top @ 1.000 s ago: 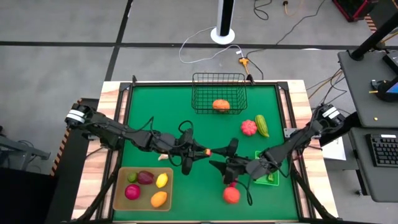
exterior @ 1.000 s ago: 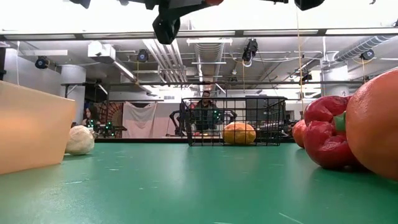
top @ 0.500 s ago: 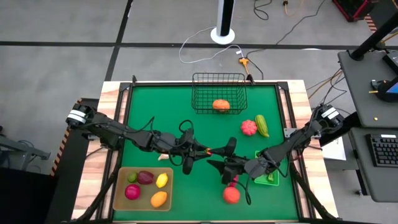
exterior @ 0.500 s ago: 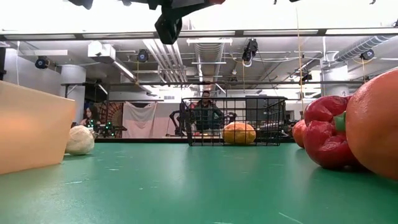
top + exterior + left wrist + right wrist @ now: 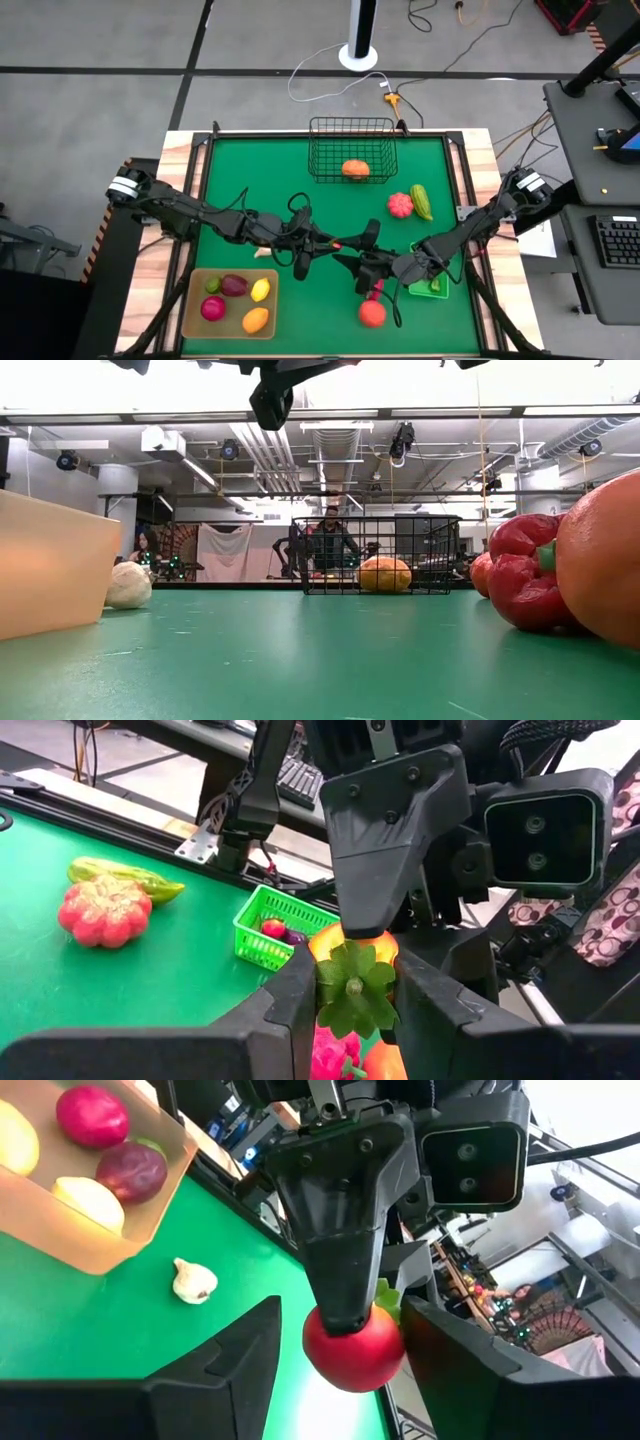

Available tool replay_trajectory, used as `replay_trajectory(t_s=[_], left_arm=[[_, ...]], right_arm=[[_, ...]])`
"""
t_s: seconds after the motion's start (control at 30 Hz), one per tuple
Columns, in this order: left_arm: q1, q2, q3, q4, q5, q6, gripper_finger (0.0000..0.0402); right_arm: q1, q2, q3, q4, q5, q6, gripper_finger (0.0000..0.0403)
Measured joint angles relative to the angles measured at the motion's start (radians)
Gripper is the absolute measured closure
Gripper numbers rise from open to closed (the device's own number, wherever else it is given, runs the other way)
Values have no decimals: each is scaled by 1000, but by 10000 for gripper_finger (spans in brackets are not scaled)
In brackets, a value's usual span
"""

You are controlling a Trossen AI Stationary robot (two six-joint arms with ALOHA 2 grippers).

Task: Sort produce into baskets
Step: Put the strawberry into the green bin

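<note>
Where both arms met above mid-bench, a small red tomato (image 5: 352, 1348) with green calyx hung clamped in the left tool (image 5: 348, 988); right tool (image 5: 340, 1365) stood apart around it. Judged light, hard, slick; grip across its waist.

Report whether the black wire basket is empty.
Not empty: one orange piece of produce sits inside the black wire basket; nothing else shows in it.

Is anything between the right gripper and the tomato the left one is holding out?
Nothing visible. The left gripper holds the tomato above mid-table, and the right gripper's open fingers flank it with a clear gap on one side only.
</note>
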Motion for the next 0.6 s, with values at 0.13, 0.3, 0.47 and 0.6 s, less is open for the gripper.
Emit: replay_trajectory(t_s=[0.13,0.3,0.47,0.6], left_arm=[[0,0,0,-1,0,0,314],[0,0,0,-5,1,0,304],[0,0,0,-3,0,-4,283],[0,0,0,17,-1,-7,263]], right_arm=[[-3,0,0,0,0,-1,223],[-4,0,0,0,1,-9,261],[-4,0,0,-3,1,-12,290],[-4,0,0,-8,0,-10,292]])
